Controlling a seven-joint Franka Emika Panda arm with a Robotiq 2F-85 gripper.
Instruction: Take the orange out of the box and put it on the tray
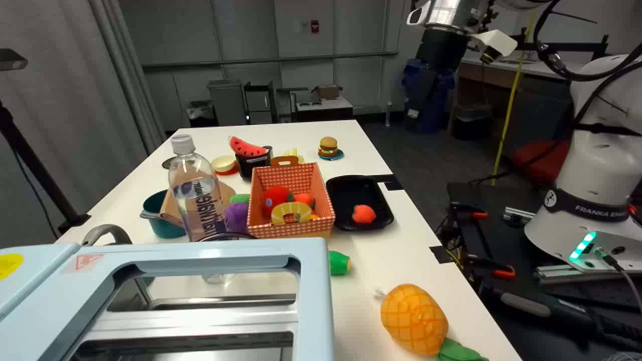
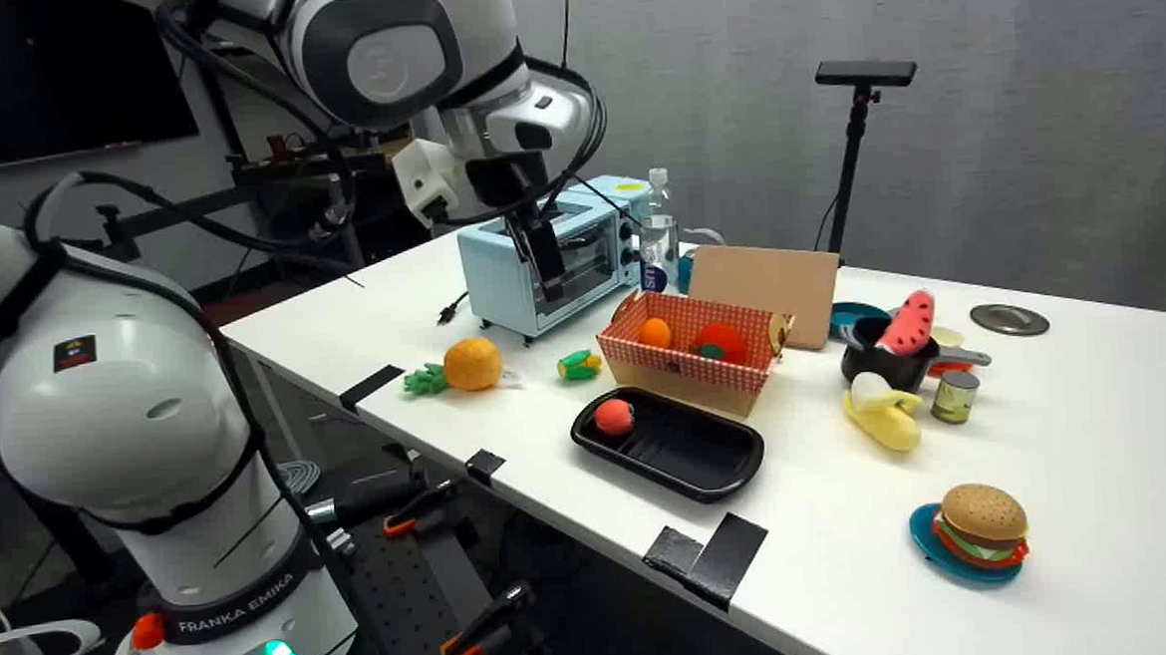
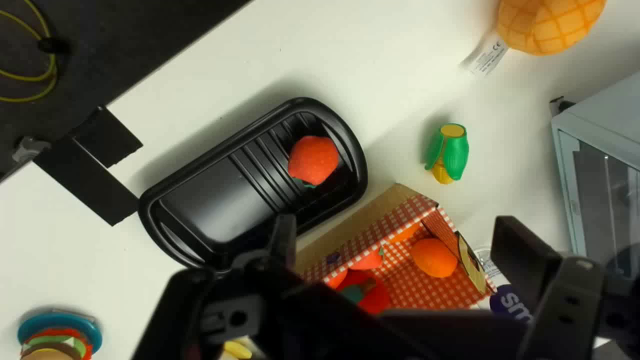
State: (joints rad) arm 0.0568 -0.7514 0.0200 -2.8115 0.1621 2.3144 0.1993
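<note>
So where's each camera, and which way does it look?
In an exterior view: close to the toaster oven, looking along the table; arm and base at picture right.
In an exterior view: near the base, looking across the table toward the curtain; arm and base at picture left.
Wrist view: on the arm, looking down at the tray and box; the open pincer shows at the bottom.
Both exterior views share the tray, box and toaster oven.

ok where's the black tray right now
In an exterior view, the black tray lies slightly right of centre, just right of the red-checked box, near the right edge of the white table.
</note>
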